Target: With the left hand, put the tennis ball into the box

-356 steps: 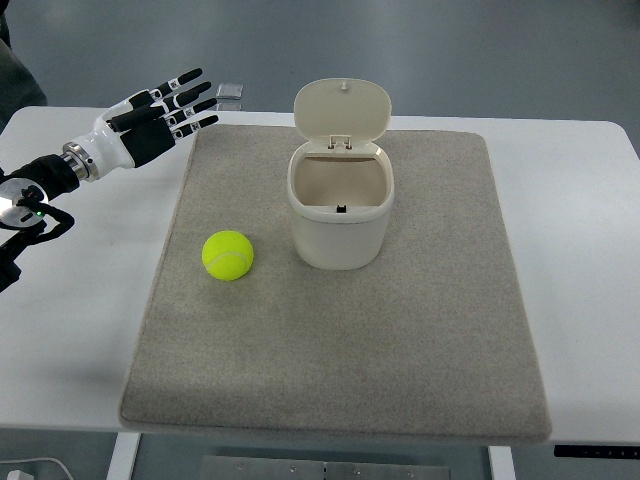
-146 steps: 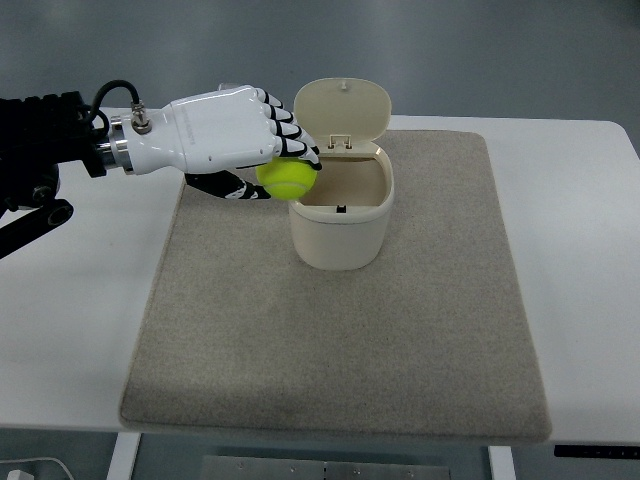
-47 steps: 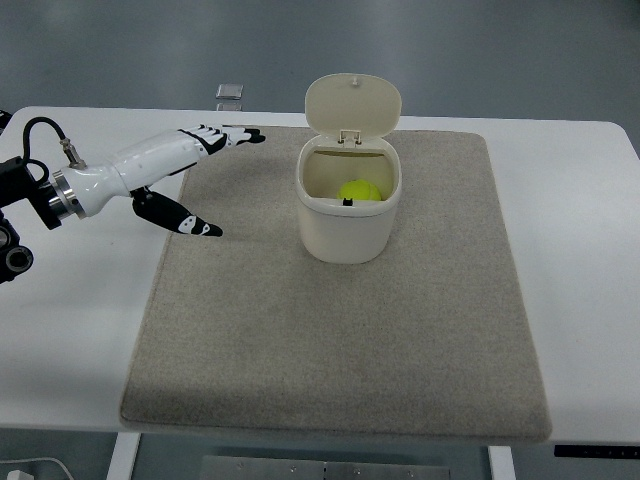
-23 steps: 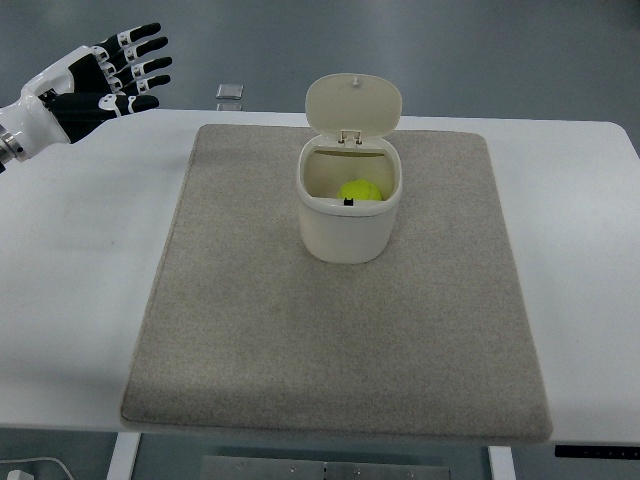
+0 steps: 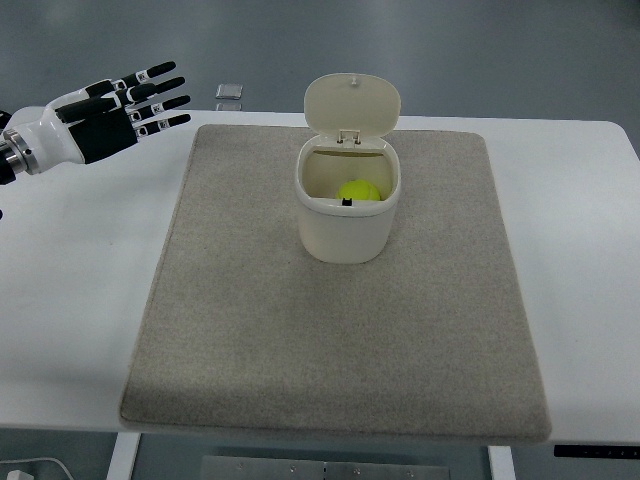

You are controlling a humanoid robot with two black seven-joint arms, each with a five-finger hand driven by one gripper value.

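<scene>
The yellow-green tennis ball (image 5: 359,191) lies inside the cream box (image 5: 347,230), which stands on the grey mat with its hinged lid (image 5: 352,103) tipped up and back. My left hand (image 5: 125,110) hovers over the table's far left corner, well apart from the box. Its fingers are spread flat and point right, holding nothing. No right arm shows anywhere in the picture.
The grey mat (image 5: 340,330) covers most of the white table (image 5: 590,260). A small silver object (image 5: 230,92) lies at the table's back edge, just right of my left hand.
The ball went from my left hand into the box. In the last half second the empty hand shifted a little right and toward the near side at the far left corner.
</scene>
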